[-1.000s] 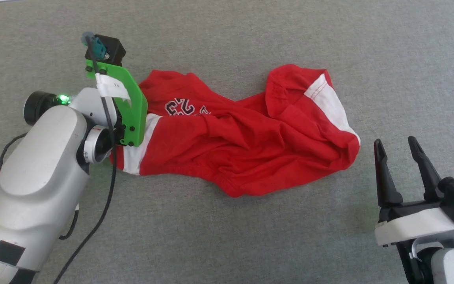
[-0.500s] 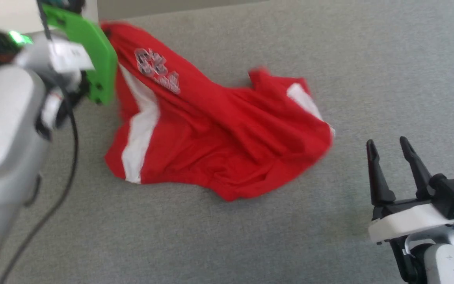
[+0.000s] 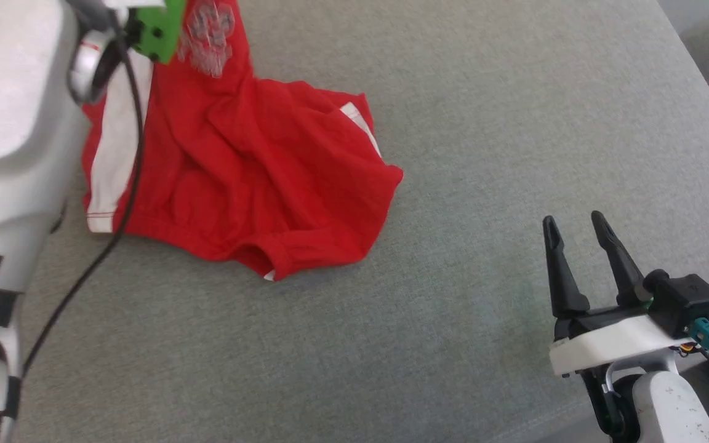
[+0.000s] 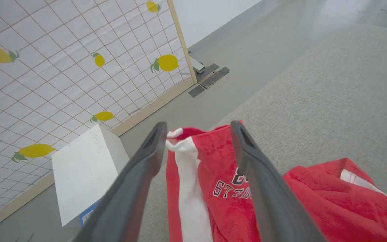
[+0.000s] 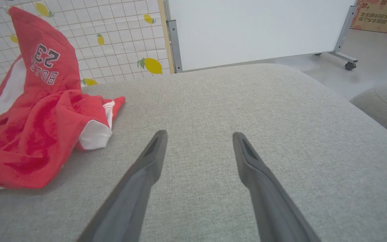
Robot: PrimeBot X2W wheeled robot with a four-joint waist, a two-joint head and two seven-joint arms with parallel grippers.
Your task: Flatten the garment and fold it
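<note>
**Right gripper**: noted nearest, low over bare grey cushion. Its fingers are spread wide with nothing between them, well apart from the work.

**The garment**: found further out, on the left of the cushion, bunched and creased. Most of it lies on the cushion. The leg with the white stripe and the printed number stands up in a peak at the far side.

**Left gripper**: its fingers are seen fully parted at that peak, with the striped hem showing between them. No pinch is observed. Whether the cloth brushes a finger cannot be settled, the fingers being outside the head view.

**Assessment:** the step in hand is judged to be flattening, and it is not yet done.

**Recommendations:**
- The raised leg should be allowed to settle, then taken at its hem corner.
- The opposite leg should be taken at its hem by the right gripper.
- Both should be drawn apart low along the cushion, so that creases are pulled out rather than heaped.
- The cushion's far edge appears close, so the cloth should be kept from being dragged over it.
</note>
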